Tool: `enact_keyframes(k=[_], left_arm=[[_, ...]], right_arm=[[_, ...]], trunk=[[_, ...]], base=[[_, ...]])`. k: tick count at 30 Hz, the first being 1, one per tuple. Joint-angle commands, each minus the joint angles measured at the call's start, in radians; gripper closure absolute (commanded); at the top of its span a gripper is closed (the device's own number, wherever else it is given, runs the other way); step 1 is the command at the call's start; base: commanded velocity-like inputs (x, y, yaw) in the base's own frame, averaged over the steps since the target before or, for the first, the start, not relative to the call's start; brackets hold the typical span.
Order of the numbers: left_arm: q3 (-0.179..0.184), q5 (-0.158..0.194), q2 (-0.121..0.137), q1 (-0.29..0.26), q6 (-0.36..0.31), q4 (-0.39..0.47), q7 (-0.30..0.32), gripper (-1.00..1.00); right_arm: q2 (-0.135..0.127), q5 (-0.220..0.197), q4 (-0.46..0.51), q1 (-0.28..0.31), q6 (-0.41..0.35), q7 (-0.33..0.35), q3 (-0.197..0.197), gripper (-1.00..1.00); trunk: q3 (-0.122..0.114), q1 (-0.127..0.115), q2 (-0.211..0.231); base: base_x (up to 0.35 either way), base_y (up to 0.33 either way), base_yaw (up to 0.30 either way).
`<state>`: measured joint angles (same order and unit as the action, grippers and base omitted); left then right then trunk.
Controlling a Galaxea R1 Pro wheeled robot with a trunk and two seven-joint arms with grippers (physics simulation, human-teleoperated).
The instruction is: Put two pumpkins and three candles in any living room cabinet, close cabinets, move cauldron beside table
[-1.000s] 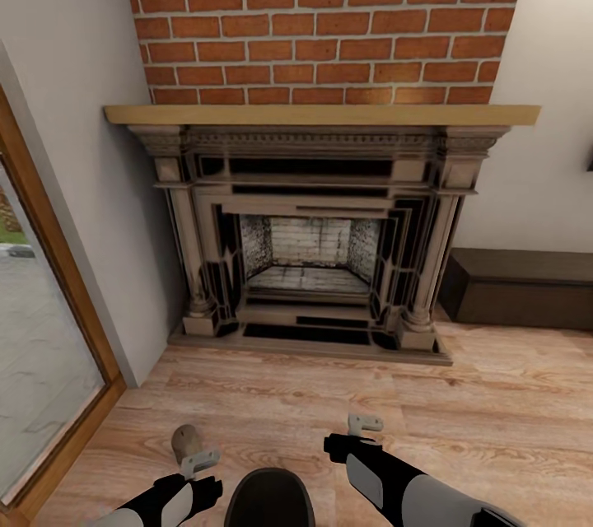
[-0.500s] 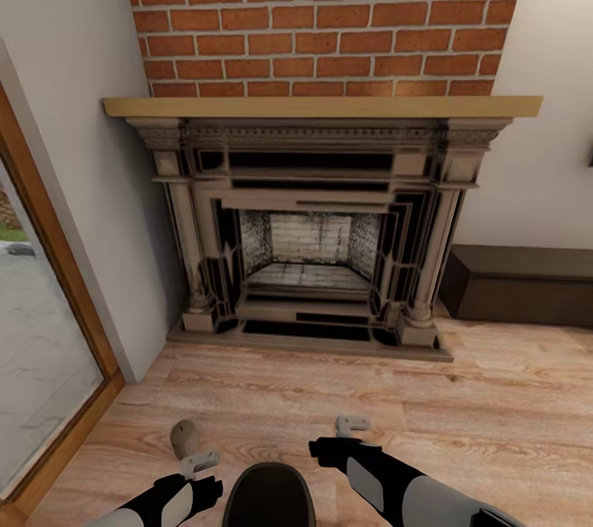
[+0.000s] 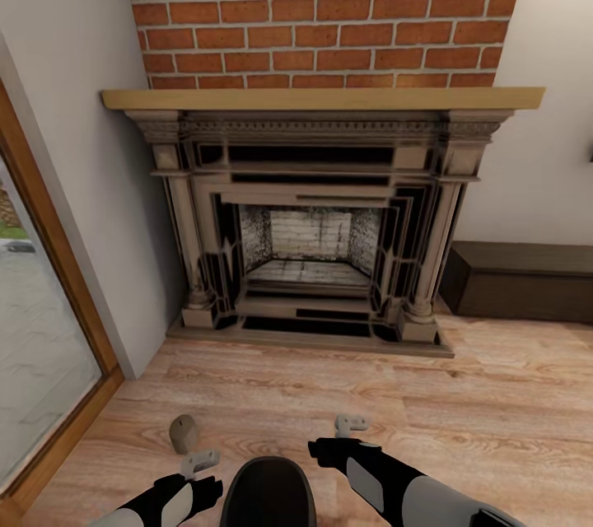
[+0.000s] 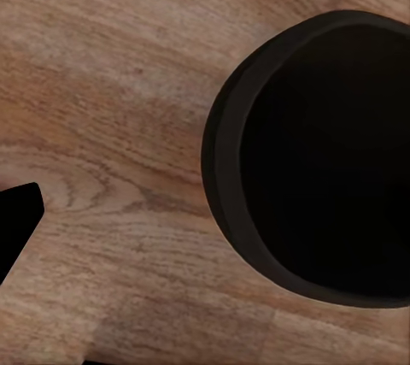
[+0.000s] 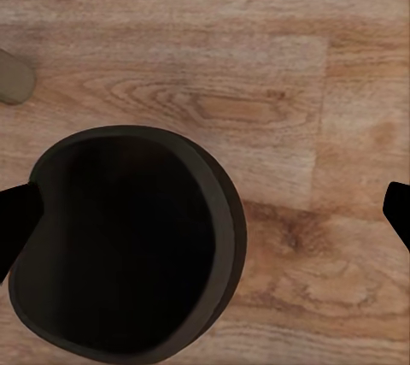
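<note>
The black cauldron (image 3: 270,494) stands on the wood floor right below me, between my two arms; its dark wide mouth shows in the left wrist view (image 4: 325,160) and the right wrist view (image 5: 128,254). One beige candle (image 3: 183,432) stands on the floor just beyond my left gripper (image 3: 200,461) and shows again (image 5: 13,77) past the cauldron. My right gripper (image 3: 352,426) hangs open above the floor to the cauldron's right, its fingertips (image 5: 17,220) spread wide. The left gripper looks open, holding nothing. A dark-brown cabinet (image 3: 519,292) sits low against the right wall. Pumpkins and table are out of view.
A fireplace (image 3: 313,263) with a tan mantel (image 3: 321,99) and a brick chimney stands straight ahead. A wood-framed glass door (image 3: 41,329) lines the left side. Bare wood floor (image 3: 461,403) stretches between me and the hearth.
The whole picture has shifted a little, so the camera moved. My right gripper drew slightly left, closer to the cauldron. The left gripper, cauldron and candle keep their places.
</note>
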<state>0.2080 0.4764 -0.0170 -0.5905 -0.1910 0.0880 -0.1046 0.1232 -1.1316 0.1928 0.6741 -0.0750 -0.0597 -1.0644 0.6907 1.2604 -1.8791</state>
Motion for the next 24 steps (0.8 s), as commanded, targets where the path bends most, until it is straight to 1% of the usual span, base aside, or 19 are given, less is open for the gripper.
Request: enact_keyframes(k=[1, 24], left_arm=[[0.008, 0.01, 0.0, 0.0, -0.005, 0.002, -0.006, -1.0], [0.008, 0.01, 0.0, 0.0, -0.005, 0.002, -0.006, -1.0]], right_arm=[[0.0, -0.005, 0.002, 0.001, -0.003, -0.006, -0.006, -1.0], [0.0, -0.004, 0.002, 0.001, -0.005, -0.006, -0.008, -1.0]], trunk=[[0.004, 0.004, -0.008], [0.076, 0.092, -0.169]], base=[[0.0, 0.0, 0.0], [0.0, 0.0, 0.0]])
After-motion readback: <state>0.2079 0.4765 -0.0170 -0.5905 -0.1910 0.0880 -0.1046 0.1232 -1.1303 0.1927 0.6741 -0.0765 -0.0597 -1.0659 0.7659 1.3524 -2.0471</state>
